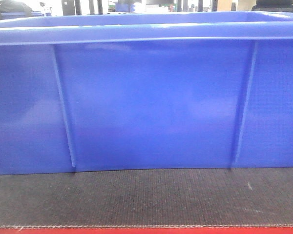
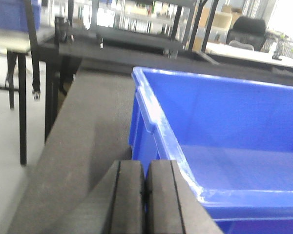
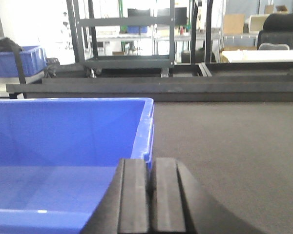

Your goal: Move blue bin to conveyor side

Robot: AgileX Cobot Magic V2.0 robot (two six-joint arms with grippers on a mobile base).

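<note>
Blue bin: the blue bin (image 1: 151, 102) sits on the black woven belt (image 1: 146, 197), its long wall filling the front view, with a red strip (image 1: 146, 230) along the belt's near edge.
Inside: looks empty from both wrist views; only bare blue floor shows.
Left end effector: the left end effector (image 2: 145, 192) has its two dark pads pressed together with nothing between them, just beside the bin's left near corner, outside the rim (image 2: 161, 131).
Right end effector: the right end effector (image 3: 149, 195) is likewise closed on nothing, near the bin's right corner, by the rim's end.
Handling: I'd judge it light while empty, stiff, and glossy enough to slip under a pinch.
Where to hold: the thick rolled rim at the two short ends looks the best purchase; the smooth walls and thin ribs offer little.
Risk: a one-sided pull would likely swing it round on the belt.
</note>
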